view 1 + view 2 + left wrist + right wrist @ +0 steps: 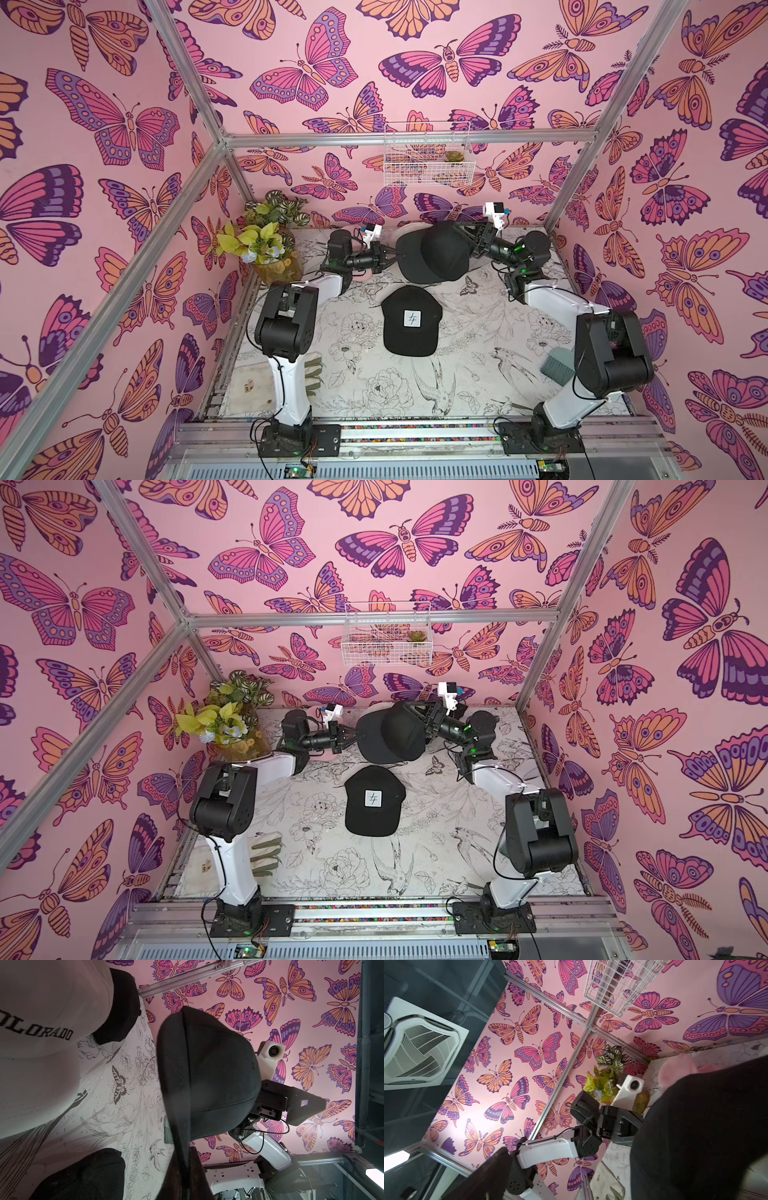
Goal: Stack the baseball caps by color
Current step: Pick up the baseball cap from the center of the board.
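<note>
Black cap (444, 249) held aloft between the two grippers, over the far side of the table (478, 340).
We see the left gripper (394, 254) pinched shut on its brim. The right gripper (468, 243) stands wide at the crown, one finger (307, 1103) clear of the fabric. A patched cap (411, 320) lies flat mid-table.

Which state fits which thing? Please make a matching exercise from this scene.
1. plain black fabric cap
2. black fabric cap with white square patch
3. white wire basket
4. cream fabric glove with green fingers

a. on the back wall
b. lying by the left arm
c. flat, middle of the table
d. held up, brim in the left hand

Pairs: 1-d, 2-c, 3-a, 4-b.
</note>
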Robot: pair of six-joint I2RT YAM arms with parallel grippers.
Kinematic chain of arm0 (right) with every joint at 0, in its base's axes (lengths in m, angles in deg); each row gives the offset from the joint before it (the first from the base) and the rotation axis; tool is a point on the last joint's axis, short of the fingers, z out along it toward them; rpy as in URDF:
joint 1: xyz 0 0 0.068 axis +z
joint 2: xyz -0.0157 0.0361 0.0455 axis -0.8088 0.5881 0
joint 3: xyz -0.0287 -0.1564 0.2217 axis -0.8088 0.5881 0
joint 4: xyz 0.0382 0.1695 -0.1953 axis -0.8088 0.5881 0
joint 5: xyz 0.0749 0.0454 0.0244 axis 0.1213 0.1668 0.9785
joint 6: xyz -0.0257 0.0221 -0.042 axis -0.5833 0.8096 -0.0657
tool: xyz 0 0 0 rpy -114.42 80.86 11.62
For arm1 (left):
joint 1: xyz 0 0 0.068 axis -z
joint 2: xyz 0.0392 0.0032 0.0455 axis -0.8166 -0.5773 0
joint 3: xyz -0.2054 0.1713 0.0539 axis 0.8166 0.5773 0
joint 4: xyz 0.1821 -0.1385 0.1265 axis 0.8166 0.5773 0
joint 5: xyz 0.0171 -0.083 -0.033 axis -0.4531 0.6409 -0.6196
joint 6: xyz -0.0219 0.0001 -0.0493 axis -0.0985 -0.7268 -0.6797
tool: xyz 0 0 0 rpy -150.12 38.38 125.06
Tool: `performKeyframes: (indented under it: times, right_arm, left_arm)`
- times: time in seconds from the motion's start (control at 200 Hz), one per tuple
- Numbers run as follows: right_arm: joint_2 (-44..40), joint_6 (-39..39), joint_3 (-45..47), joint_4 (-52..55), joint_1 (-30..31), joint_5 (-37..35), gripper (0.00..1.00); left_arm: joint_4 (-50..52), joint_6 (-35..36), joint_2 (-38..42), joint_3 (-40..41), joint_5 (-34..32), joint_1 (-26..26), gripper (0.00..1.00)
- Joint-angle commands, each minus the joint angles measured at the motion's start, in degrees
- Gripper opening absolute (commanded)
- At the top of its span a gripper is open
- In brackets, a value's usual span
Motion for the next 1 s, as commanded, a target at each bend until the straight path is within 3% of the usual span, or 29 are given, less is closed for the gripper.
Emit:
performKeyframes:
  times: [0.0, 0.14, 0.315, 0.39, 0.471, 0.681, 0.991]
  right_arm:
    - [-1.67, 2.04, -1.70, -8.21, 0.59, 1.23, 0.97]
    - [-4.15, -5.10, -1.35, 1.39, 0.86, 1.80, 0.96]
    - [-8.13, -28.94, -3.18, 31.40, 3.50, -1.19, 0.96]
    - [-8.27, -32.80, -4.10, 36.66, 4.36, -1.94, 0.93]
    - [-8.08, -29.97, -3.48, 31.98, 4.39, -1.41, 0.85]
    - [-8.39, -28.23, -3.32, 29.24, 4.42, -1.16, 0.47]
    - [-10.10, -29.86, -4.40, 31.22, 4.11, 0.52, 0.09]
  left_arm:
    - [6.08, 5.48, -0.68, -0.98, 0.20, -1.05, 0.00]
    - [6.17, 5.15, -1.04, -1.29, 0.20, -1.32, 0.00]
    - [5.93, 4.87, -0.03, -1.44, 0.82, -1.32, 0.00]
    - [5.91, 4.92, 0.28, -1.35, 0.91, -1.32, 0.00]
    - [6.04, 5.02, -0.03, -1.36, 0.73, -1.32, 0.00]
    - [6.82, 5.57, -0.45, -0.57, -0.48, -1.49, 0.00]
    - [12.41, 9.37, 0.02, -0.94, -2.89, -1.64, 0.00]
